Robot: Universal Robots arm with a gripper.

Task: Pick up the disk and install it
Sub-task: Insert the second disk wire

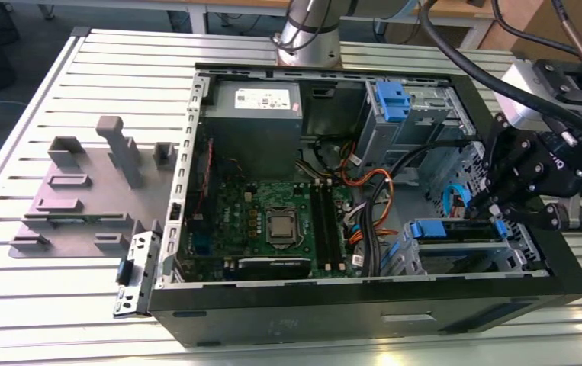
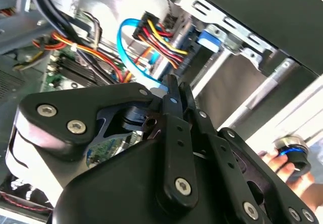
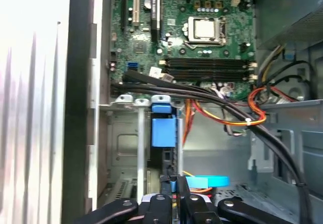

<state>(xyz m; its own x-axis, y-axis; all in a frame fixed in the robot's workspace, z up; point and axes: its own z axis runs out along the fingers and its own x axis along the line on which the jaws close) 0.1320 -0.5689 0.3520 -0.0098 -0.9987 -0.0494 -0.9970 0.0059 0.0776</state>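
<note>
Gripper (image 1: 501, 207) at right of the exterior view, over the drive cage (image 1: 461, 248) in the computer case (image 1: 372, 309) — jaws pressed together, holding nothing visible.

Open computer case (image 1: 270, 320) with green motherboard (image 1: 270, 221), beside grey fixture plate (image 1: 77, 206).

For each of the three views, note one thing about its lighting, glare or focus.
Exterior view: even light, with pale glare patches on the slatted table near the bottom edge. First wrist view: the table beside the computer case is washed out white. Second wrist view: the gripper looms close and dark against a bright interior.
</note>
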